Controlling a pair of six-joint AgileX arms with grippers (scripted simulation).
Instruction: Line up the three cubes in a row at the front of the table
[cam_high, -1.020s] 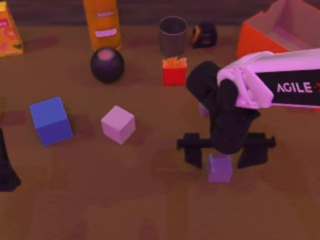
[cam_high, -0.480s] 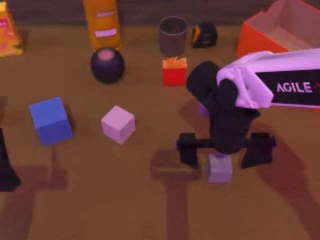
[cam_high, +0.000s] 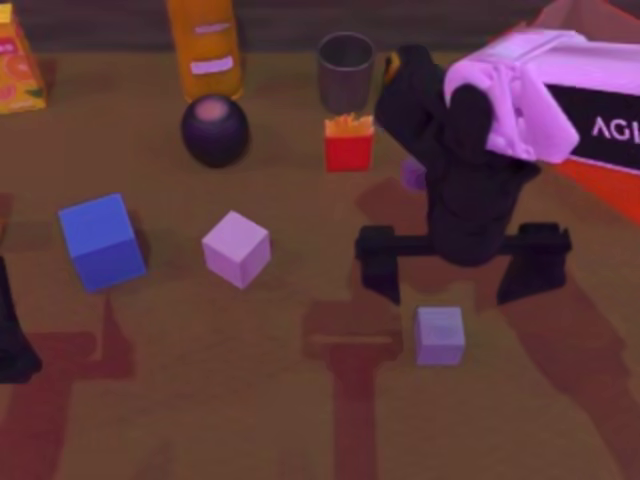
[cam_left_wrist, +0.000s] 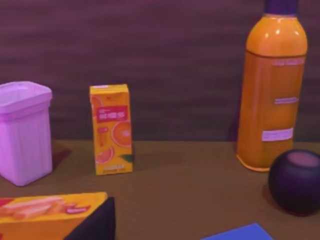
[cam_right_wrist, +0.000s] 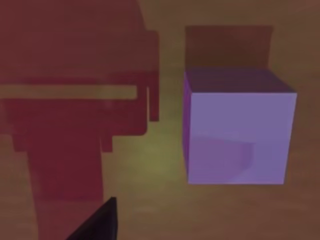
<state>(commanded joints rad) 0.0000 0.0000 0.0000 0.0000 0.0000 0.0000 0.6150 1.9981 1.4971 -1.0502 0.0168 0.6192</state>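
1. Top view: the right gripper (cam_high: 463, 277) hangs above the table (cam_high: 220, 400) with its jaws spread wide and nothing between them. The small cube (cam_high: 440, 335) sits free at about 7 o'clock from it, toward the front. The white cube (cam_high: 236, 248) and the blue cube (cam_high: 100, 241) lie farther left, at roughly 9 o'clock from the gripper, off the front line. My judgement: rise straight clear, then fetch the white cube next.
2. Left wrist view: the left arm is parked at the left edge; only a corner of the blue cube (cam_left_wrist: 240, 233) shows, and I cannot tell its claw's state.
3. Right wrist view: the small cube (cam_right_wrist: 237, 132) rests flat and unheld.
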